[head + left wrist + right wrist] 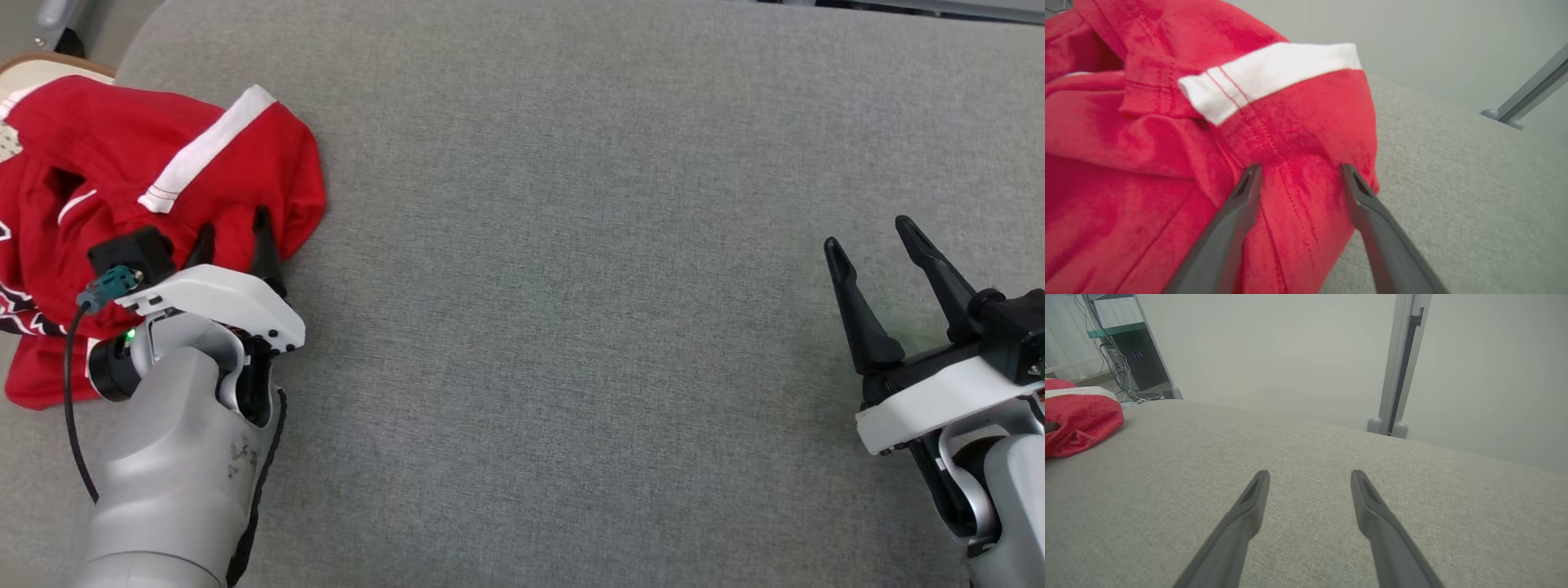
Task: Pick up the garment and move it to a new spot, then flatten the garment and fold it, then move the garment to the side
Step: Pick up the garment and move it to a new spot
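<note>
The garment (147,180) is red with a white band and lies crumpled at the far left of the grey cushion. My left gripper (233,237) is open, its two dark fingers set against the garment's near right edge; in the left wrist view the garment (1167,143) bulges between the spread fingertips (1251,175) of the gripper (1300,173). At the right, my right gripper (869,233) is open over bare cushion with nothing between its fingers. The right wrist view shows that gripper (1309,477) above the fabric and the garment (1081,416) far to its left.
The grey cushion (571,327) stretches wide between the two arms. A tan rounded edge (49,64) shows behind the garment at top left. Past the cushion's far edge stand a pale wall, a grey post (1396,375) and a rack with cables (1126,355).
</note>
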`<state>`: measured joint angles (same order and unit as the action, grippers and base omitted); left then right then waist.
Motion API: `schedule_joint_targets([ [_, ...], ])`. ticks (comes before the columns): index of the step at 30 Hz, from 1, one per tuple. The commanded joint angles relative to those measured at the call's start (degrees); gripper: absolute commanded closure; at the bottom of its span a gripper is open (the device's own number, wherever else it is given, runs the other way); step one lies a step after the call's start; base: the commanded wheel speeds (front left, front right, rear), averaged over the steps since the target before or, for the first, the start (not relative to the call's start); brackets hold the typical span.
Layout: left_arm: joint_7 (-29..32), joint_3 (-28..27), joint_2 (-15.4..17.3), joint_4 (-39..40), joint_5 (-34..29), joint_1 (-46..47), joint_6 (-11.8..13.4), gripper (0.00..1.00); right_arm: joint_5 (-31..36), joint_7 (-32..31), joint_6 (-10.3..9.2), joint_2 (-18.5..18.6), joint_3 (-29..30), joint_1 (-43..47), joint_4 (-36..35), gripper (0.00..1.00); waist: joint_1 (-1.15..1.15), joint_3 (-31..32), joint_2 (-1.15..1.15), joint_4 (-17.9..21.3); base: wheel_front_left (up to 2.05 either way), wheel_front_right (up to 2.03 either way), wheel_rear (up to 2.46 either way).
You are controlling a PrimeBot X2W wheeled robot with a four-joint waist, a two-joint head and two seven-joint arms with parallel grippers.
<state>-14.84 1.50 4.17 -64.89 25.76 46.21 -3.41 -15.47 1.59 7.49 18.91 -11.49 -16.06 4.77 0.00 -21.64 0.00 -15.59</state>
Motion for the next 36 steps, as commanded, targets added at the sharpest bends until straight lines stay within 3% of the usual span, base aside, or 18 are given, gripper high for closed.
schedule_joint_targets([
  [1, -0.28, -0.31, 0.81, -0.85, 0.25, 1.63, -0.03, 0.88, -0.42, 0.24, 0.0, 0.23, 0.3, -0.69, -0.06, 0.0, 0.0, -0.87, 0.0, 0.82, 0.0, 0.0, 0.0],
  [2, -0.3, -0.5, 1.02, -1.41, 0.37, 1.98, -0.02, 1.0, -0.47, 0.31, 0.0, 0.24, 0.43, -0.68, 0.06, 0.0, 0.0, -0.87, 0.0, 0.78, 0.0, 0.0, 0.0],
  [7, -0.4, -1.5, 2.49, 3.33, -1.6, 0.87, 1.25, 1.0, -0.87, 0.85, 0.0, -0.56, 0.94, -0.44, 0.68, 0.0, 0.0, 0.05, 0.0, 0.22, 0.0, 0.0, 0.0],
  [19, -0.41, -3.96, 1.95, 34.99, -11.89, -13.87, 2.76, 1.0, -0.8, 3.4, 0.0, -3.25, 2.6, 2.07, 3.39, 0.0, 0.0, 6.64, 0.0, 0.48, 0.0, 0.0, 0.0],
  [20, -0.41, -3.96, 1.95, 34.99, -11.89, -13.87, 2.76, 1.0, -0.8, 3.4, 0.0, -3.25, 2.6, 2.07, 3.39, 0.0, 0.0, 6.64, 0.0, 0.48, 0.0, 0.0, 0.0],
  [27, -0.32, 0.91, 0.44, 51.19, -15.9, -23.96, 1.89, 1.0, -0.78, 4.87, 0.0, -5.91, 3.48, 3.77, 5.33, 0.0, 0.0, 10.66, 0.0, 3.3, 0.0, 0.0, 0.0],
  [36, 3.76, 11.94, -0.86, 60.37, -15.74, -31.25, 0.54, 1.0, -0.63, 5.58, 0.0, -7.67, 1.46, 3.78, 6.81, 0.0, 0.0, 12.7, 0.0, 11.51, 0.0, 0.0, 0.0],
])
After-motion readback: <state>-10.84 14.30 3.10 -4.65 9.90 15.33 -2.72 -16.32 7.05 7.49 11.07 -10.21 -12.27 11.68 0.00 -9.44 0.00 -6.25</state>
